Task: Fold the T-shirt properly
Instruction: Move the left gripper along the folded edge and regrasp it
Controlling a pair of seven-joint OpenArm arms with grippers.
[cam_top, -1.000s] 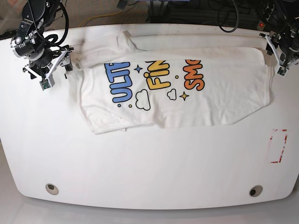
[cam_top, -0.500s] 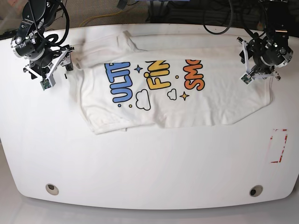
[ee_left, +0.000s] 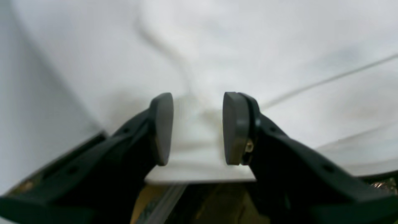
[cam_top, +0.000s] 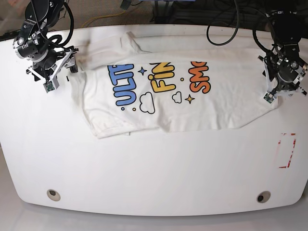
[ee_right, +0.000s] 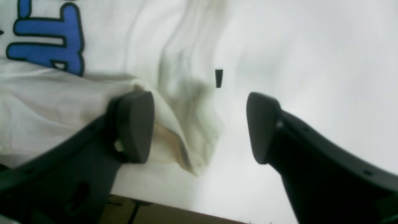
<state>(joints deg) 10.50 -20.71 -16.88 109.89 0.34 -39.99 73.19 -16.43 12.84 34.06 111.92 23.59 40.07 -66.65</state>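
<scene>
**Barely begun: shirt flat, both pincers at its ends**

So far I judge the fold hardly started. The white short-sleeved cotton T-shirt with blue, yellow and orange bubble letters [cam_top: 178, 94] lies spread sideways across the far half of the white rounded bench [cam_top: 154, 168], print up, with one long edge apparently turned over along the far side and a loose bunch at its lower corner on the base view's left. The main folds are all left to do.

My right pincer [ee_right: 199, 124] stands wide, one pad over a rumpled sleeve edge, the other over bare bench; it holds nothing. My left pincer [ee_left: 197, 127] is narrower, with a small ridge of white cloth between the pads; whether they actually pinch it I cannot tell.

For room, the near half of the bench is bare apart from a red-and-white marked rectangle [cam_top: 287, 150] near its edge. Both pincers work close to the bench's far rim, so I have little slack there.
</scene>
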